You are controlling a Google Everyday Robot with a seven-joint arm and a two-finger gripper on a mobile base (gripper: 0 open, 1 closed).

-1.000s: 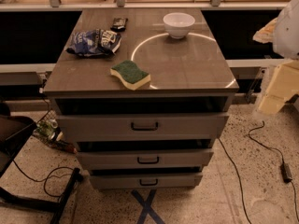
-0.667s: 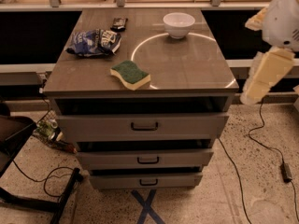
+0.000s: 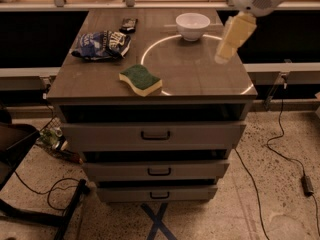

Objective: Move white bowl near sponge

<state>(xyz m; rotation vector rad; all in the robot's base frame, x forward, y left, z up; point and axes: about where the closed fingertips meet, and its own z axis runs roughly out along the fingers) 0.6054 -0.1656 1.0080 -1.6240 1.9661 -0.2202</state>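
I am holding my hand in the air over the right side of the surface, pointing down and to the left, and it is not touching anything. It is wide open; it is carrying nothing.

The white bowl is sitting upright at the back of the surface, a little right of centre, on the far edge of a bright ring of light. It is near my hand, up and to the left of it. The sponge is lying green side up close to the front edge, left of centre, well apart from the bowl. A blue-and-white snack bag and a small dark object are lying on the left, clear of the straight path between bowl and sponge.

I am judging the bowl to be light, stiff and breakable, and its glossy glaze to be slippery. The round outside is offering no flat to squeeze, so I am planning to take it by the rim on the side nearest me, one side of my hand inside the wall and the other outside, gripping firmly but not hard. I am expecting it to tip if I am holding too shallow, so I am aiming deep over the lip.
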